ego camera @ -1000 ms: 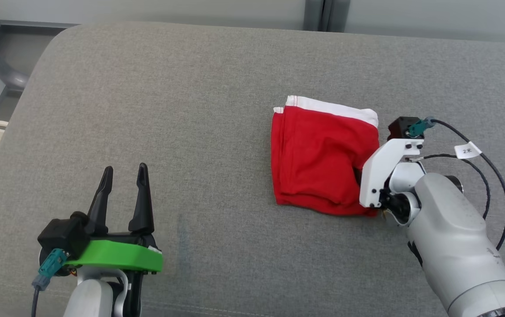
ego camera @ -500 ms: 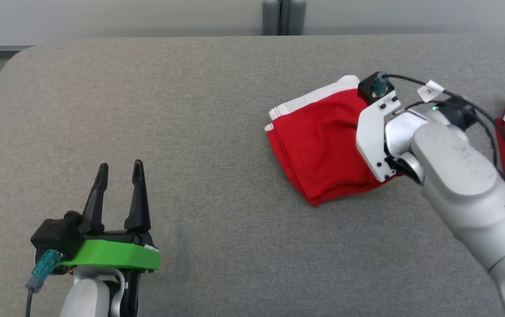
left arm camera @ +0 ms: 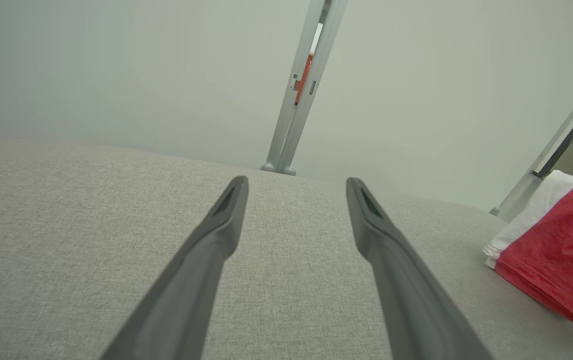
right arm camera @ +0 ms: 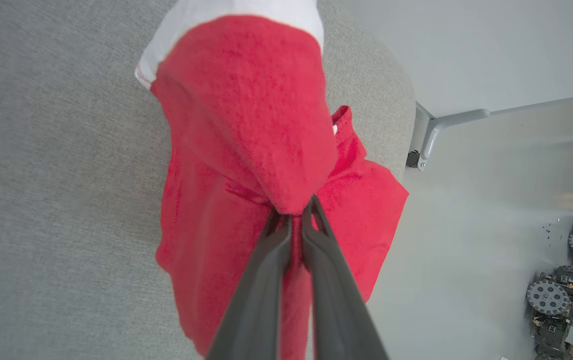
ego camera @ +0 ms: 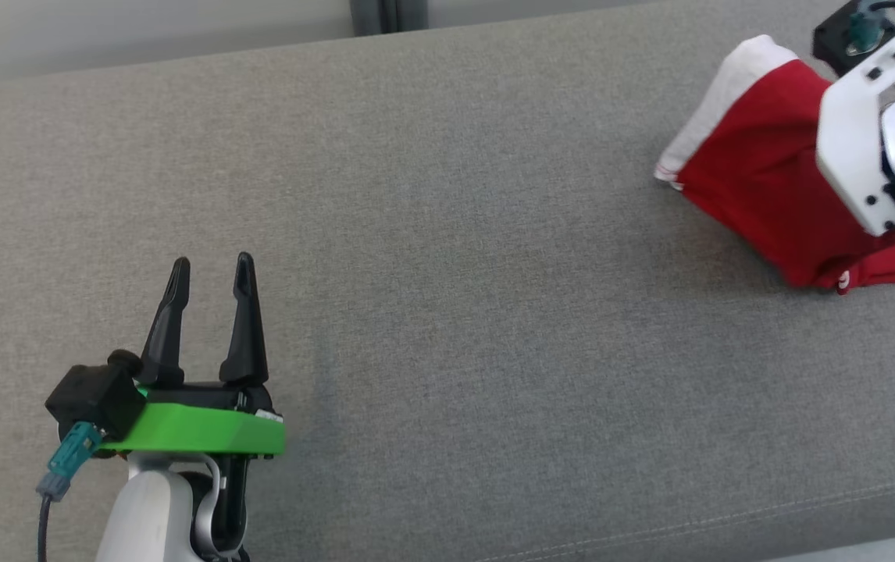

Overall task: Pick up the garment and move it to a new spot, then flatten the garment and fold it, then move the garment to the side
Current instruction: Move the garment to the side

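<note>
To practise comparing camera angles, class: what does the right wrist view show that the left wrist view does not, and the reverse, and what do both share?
Right wrist view, not the left: the right claw shut on a fold of the red garment, pale floor past the grey cushion, and wheeled machinery. Left wrist view, not the right: the left claw, open and empty, and a grey post. Both: the red garment, its white band and the grey cushion.
</note>
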Controlling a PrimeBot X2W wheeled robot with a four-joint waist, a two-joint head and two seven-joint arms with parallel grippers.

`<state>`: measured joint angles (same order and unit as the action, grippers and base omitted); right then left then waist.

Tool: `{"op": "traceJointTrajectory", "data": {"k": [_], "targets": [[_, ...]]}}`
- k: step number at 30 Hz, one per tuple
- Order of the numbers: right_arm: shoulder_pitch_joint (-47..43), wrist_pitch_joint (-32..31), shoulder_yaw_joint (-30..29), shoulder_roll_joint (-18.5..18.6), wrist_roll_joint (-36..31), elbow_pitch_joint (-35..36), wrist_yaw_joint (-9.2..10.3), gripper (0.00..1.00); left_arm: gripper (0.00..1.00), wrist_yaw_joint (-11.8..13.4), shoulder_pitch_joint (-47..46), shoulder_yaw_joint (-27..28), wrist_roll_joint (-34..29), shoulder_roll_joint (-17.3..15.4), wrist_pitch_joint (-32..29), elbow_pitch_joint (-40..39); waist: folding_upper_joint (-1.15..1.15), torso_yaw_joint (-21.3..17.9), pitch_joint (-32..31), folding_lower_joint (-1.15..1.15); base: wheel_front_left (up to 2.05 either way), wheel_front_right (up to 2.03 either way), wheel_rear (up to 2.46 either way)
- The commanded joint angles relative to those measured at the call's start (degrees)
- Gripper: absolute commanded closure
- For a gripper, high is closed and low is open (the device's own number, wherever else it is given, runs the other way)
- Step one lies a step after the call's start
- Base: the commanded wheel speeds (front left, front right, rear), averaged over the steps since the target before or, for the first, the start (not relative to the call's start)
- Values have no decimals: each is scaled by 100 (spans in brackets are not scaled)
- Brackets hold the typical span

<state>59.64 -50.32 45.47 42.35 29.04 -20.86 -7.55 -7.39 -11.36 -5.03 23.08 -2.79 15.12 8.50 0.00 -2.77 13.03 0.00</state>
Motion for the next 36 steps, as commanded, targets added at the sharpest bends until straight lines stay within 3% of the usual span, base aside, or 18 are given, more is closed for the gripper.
{"op": "traceJointTrajectory", "data": {"k": [1,6,19,20,29,36], "targets": [[76,33,7,137,-8,11,13,100,0,-16,-140,13,-74,-24,-3,-24,0,-221,287,0,0,0,0],[-93,331,-476,764,-17,-404,13,100,0,-16,-396,-95,-139,-23,-3,-126,0,-171,677,0,0,0,0],[-808,1578,-2769,749,-938,-1777,13,100,0,-16,-745,-113,-433,-91,-3,-309,0,205,1447,0,0,0,0],[-879,1700,-2993,705,-1124,-1869,14,1,0,-16,-764,-111,-435,-97,-3,-329,0,232,1475,0,0,0,0],[-1314,2304,-4523,-59,-2396,-1917,13,0,0,-16,-737,-137,-381,-74,-3,-339,0,271,1186,0,0,0,0],[-2059,3427,-5314,-1113,-2341,-1081,14,0,0,-16,-433,-23,-375,-41,-4,-130,0,293,409,0,0,0,0]]}}
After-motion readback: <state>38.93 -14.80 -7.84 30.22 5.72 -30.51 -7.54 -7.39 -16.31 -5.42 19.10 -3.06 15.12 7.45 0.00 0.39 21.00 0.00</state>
